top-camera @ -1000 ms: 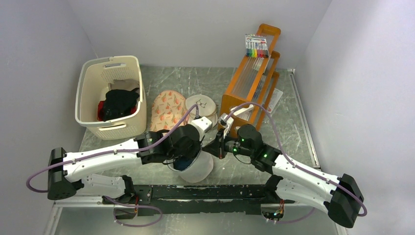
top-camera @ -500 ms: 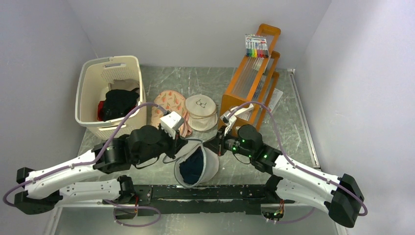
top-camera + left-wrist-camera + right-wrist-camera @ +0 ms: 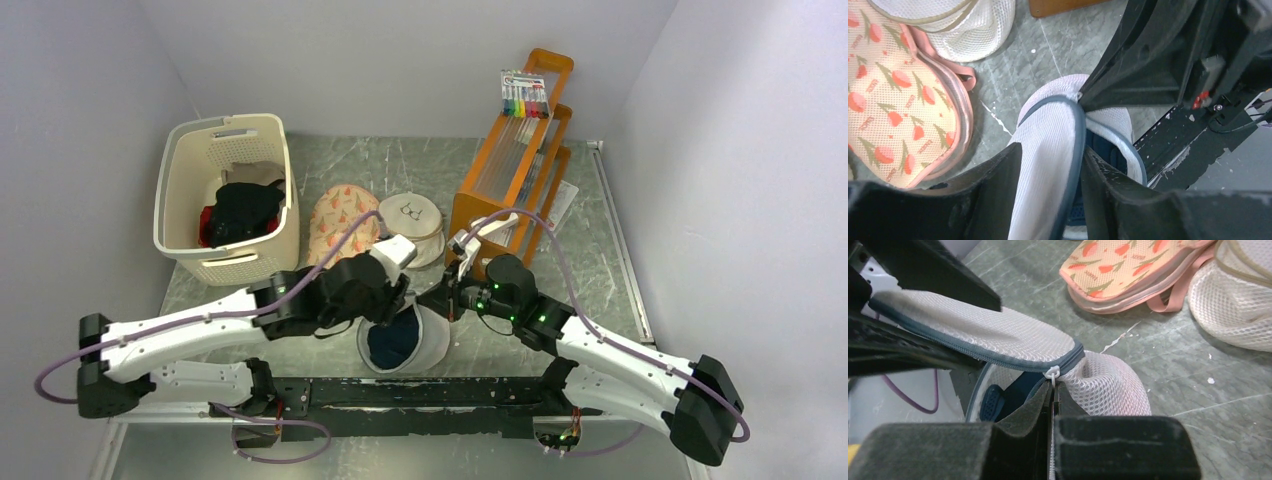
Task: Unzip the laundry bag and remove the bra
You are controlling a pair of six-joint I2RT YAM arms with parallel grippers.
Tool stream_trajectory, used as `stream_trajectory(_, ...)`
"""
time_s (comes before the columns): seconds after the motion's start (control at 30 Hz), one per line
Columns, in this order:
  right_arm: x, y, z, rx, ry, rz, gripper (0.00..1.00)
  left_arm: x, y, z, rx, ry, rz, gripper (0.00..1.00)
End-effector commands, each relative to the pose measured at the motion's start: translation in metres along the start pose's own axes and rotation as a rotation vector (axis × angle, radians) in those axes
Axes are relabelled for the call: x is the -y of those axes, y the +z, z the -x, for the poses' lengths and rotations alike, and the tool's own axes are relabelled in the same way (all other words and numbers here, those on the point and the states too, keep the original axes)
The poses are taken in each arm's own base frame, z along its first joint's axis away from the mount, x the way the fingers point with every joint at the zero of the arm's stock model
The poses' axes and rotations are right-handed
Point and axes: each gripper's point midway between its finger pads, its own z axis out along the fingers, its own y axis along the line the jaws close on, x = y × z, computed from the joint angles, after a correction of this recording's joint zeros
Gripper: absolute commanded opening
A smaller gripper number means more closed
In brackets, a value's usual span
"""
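Observation:
The white mesh laundry bag [image 3: 425, 345] lies at the near middle of the table, its grey-blue zipper rim open. A dark blue bra [image 3: 393, 338] shows inside it, also in the right wrist view [image 3: 1010, 390]. My left gripper [image 3: 390, 306] is half open around the bag's lifted lid flap [image 3: 1048, 145]; the flap also shows in the right wrist view [image 3: 988, 332]. My right gripper [image 3: 447, 300] is shut on the white zipper pull [image 3: 1053, 373] at the bag's right end, with its jaws pressed together [image 3: 1053, 390].
A peach patterned bag [image 3: 343, 225] and a beige bag with a glasses print [image 3: 412, 222] lie just behind. A cream basket [image 3: 170, 200] of clothes stands at back left, and an orange rack [image 3: 510, 170] with markers [image 3: 523, 95] at back right. A black rail [image 3: 420, 390] runs along the near edge.
The bag has opened and the bra now shows. My left arm swung out to the left with the lid, then came back to the right over the bag. The right arm has stayed put.

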Motion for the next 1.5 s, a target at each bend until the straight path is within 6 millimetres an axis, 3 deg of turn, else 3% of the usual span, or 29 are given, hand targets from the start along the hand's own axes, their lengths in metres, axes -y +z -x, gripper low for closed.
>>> stream_trajectory(0.0,-0.017,0.001,0.005,-0.008,-0.038,0.093,0.0,0.011,0.012,0.009,-0.031,0.041,-0.015,0.59)
stream_trajectory(0.1,-0.019,-0.001,0.003,-0.007,-0.036,0.102,0.0,0.012,0.023,0.009,-0.037,0.092,-0.004,0.52)
stream_trajectory(0.17,-0.018,-0.003,0.005,0.0,-0.035,0.093,0.0,0.011,0.024,0.008,-0.056,0.1,0.006,0.37)
stream_trajectory(0.3,-0.012,-0.006,0.004,0.006,-0.042,0.06,0.0,0.006,0.015,0.012,-0.044,0.109,0.014,0.14)
stream_trajectory(0.37,-0.007,-0.005,0.005,0.01,-0.04,0.029,0.0,0.007,0.005,0.017,-0.02,0.101,-0.007,0.07)
stream_trajectory(0.57,0.007,0.001,0.003,-0.007,-0.044,-0.041,0.0,0.018,-0.032,0.037,0.124,0.115,-0.166,0.07)
stream_trajectory(0.8,0.002,0.005,0.004,-0.017,-0.064,-0.001,0.0,0.039,-0.081,0.057,0.295,0.137,-0.387,0.07)
stream_trajectory(0.93,0.0,0.006,0.001,-0.017,-0.067,0.019,0.0,0.056,-0.099,0.069,0.398,0.15,-0.508,0.07)
stream_trajectory(1.2,0.0,0.006,-0.004,-0.047,-0.086,0.028,0.0,0.063,-0.102,0.083,0.426,0.163,-0.528,0.07)
stream_trajectory(1.47,0.024,-0.004,-0.005,-0.143,-0.19,-0.112,0.0,0.056,-0.098,0.068,0.237,0.21,-0.473,0.07)
